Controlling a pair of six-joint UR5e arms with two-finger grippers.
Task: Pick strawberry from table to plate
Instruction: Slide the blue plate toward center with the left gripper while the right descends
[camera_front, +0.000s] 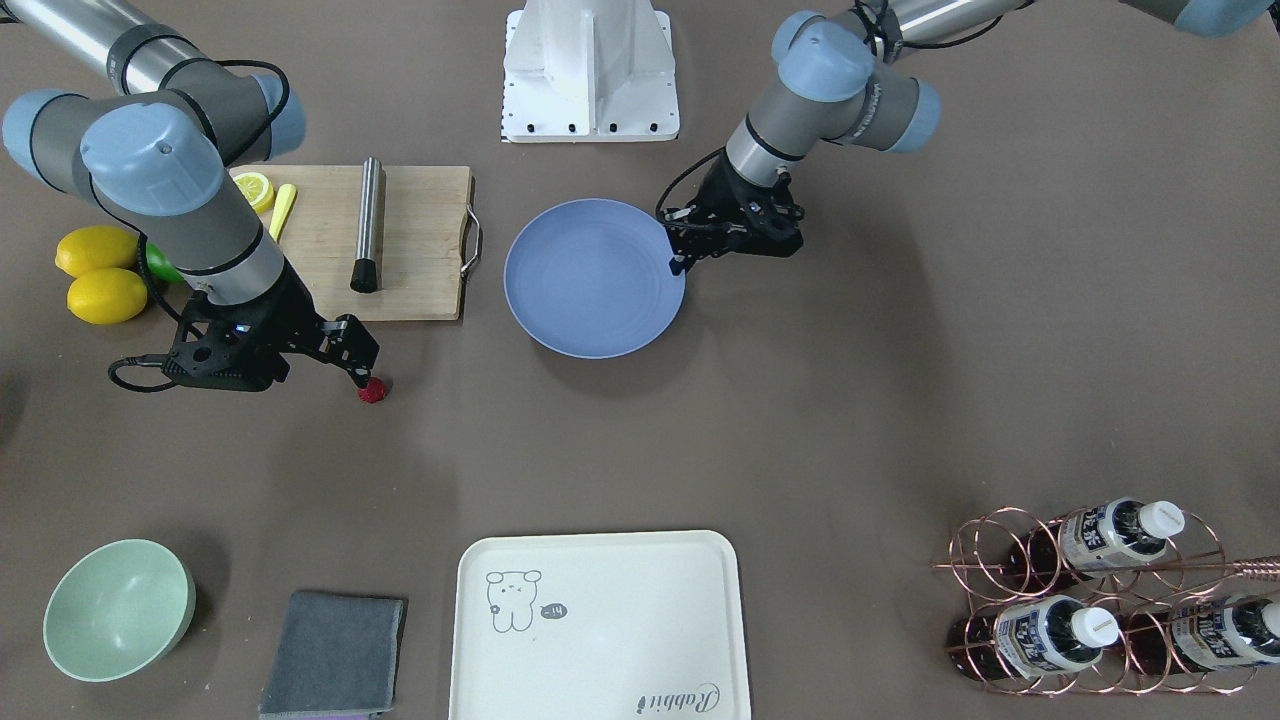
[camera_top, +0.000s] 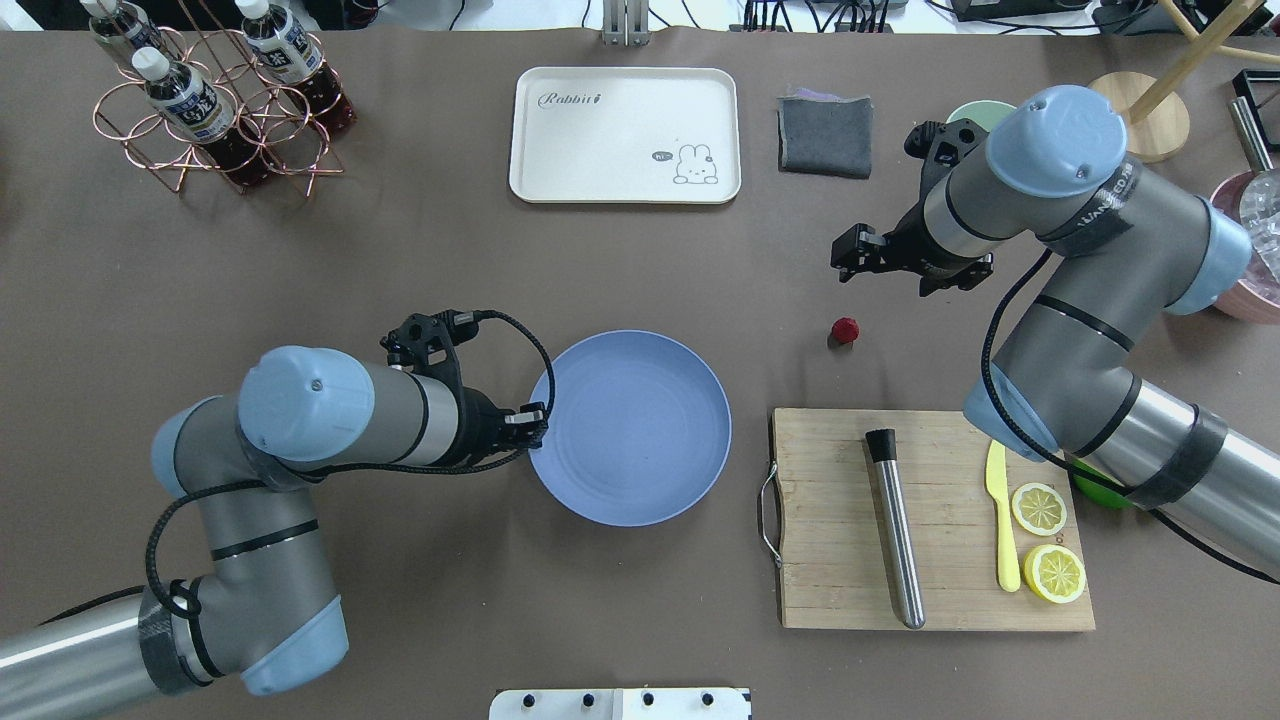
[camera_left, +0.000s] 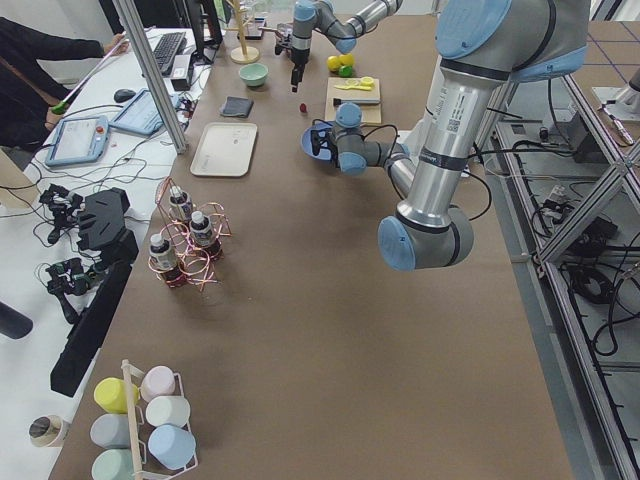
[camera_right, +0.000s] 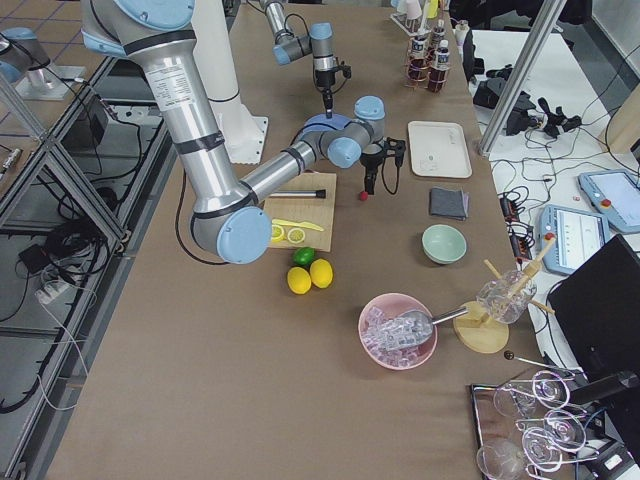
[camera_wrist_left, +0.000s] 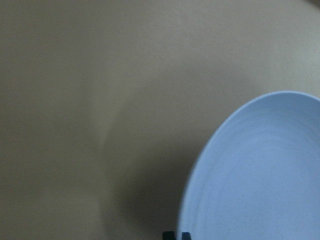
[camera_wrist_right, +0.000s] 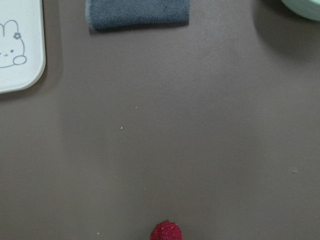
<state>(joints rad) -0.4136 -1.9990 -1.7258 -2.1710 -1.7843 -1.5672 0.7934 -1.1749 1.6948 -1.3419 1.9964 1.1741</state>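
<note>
While strawberry (camera_top: 845, 330) lies on counter (camera_top: 400, 250), well apart from plate (camera_top: 630, 430): right gripper (camera_top: 845, 258) hovers over it, fingers apparently parted, empty; left gripper (camera_top: 535, 422) closed on plate rim. Advice: descend straight, straddle it, close gently; soft fruit.

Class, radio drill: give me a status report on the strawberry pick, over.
Right tool above strawberry, jaw state unclear. Left tool shut on plate rim. Strawberry on table, ungripped; plate empty. Nothing between them.
</note>
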